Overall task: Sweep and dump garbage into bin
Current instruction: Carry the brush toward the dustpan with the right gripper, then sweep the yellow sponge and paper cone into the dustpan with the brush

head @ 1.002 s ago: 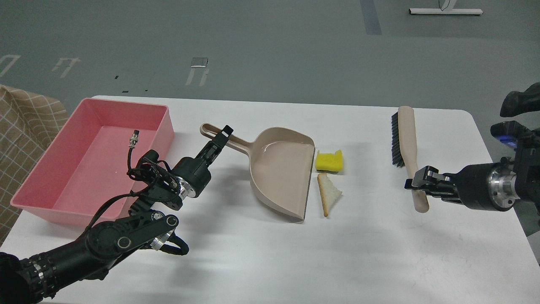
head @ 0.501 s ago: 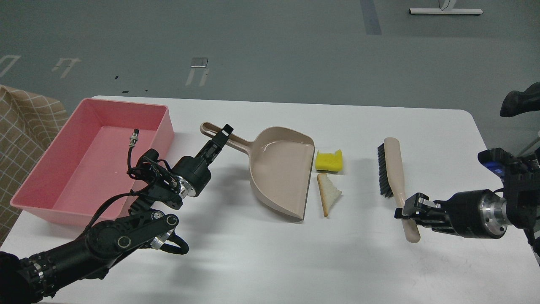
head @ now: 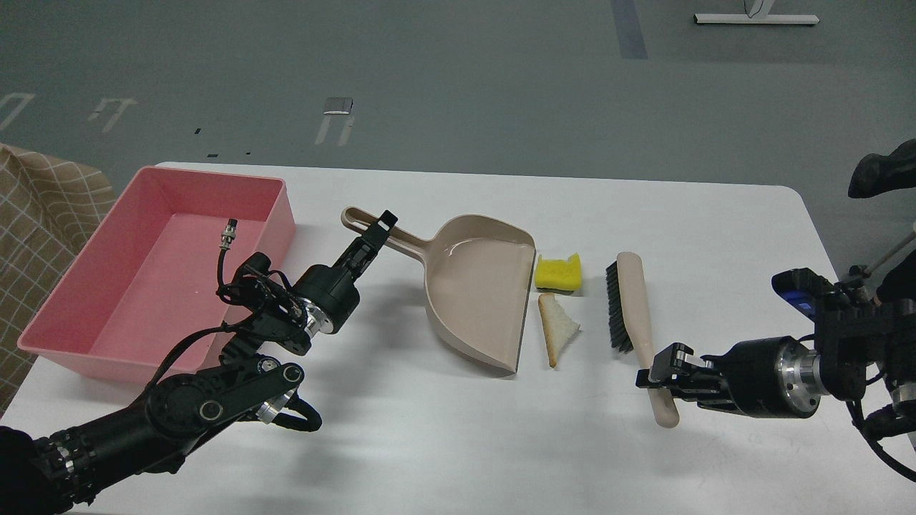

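Observation:
The yellow sponge chunk (head: 559, 272) and the triangular bread slice (head: 557, 328) lie on the white table just right of the mouth of the beige dustpan (head: 478, 290). My left gripper (head: 379, 227) is shut on the dustpan's long handle. My right gripper (head: 662, 370) is shut on the handle of a beige brush (head: 634, 310), whose black bristles face left, a short way right of the bread. The pink bin (head: 161, 265) stands at the table's left and looks empty.
The white table (head: 458, 429) ends at a rounded far right corner and a near edge. A checked cloth (head: 36, 207) hangs left of the bin. Grey floor lies beyond the table's far edge.
My right gripper has carried the brush left and toward me, from the table's far right to just right of the garbage. The left arm, dustpan and garbage have not moved.

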